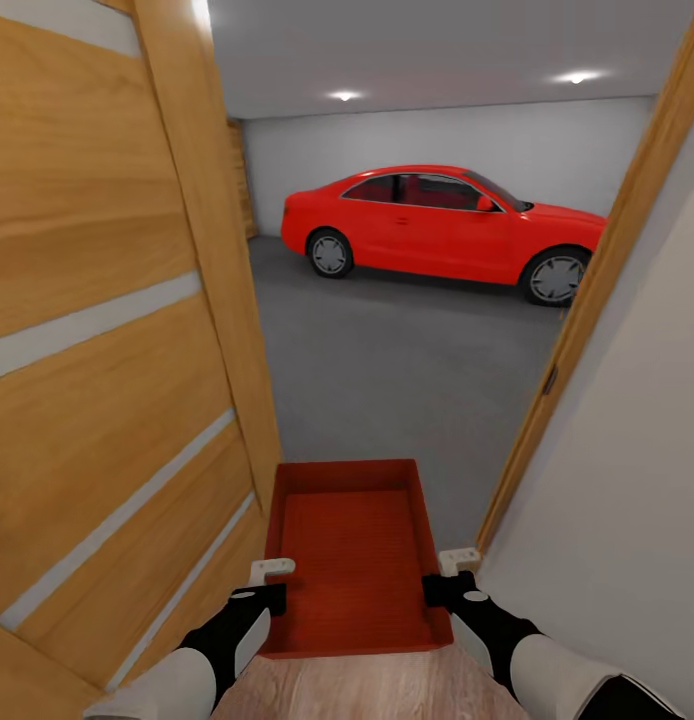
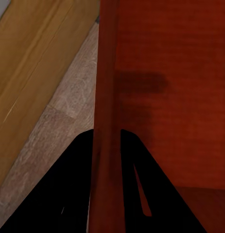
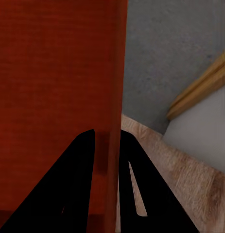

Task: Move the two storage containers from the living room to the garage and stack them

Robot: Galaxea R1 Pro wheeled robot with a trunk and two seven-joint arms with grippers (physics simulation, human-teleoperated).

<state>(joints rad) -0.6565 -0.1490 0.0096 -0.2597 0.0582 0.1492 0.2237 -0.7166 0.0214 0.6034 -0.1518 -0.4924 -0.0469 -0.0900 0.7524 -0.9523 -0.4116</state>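
Observation:
An orange-red storage container hangs between my two arms, held level in a doorway. My left gripper is shut on its left wall, one finger on each side of the rim. My right gripper is shut on its right wall in the same way. The tray is empty inside. Ahead, through the doorway, lies the garage with its dark grey concrete floor and pale grey walls. Light wood planks lie below the tray.
An open wooden door with pale stripes stands close on the left. The wooden door frame and a pale wall close in on the right. A red car is parked across the far side of the garage.

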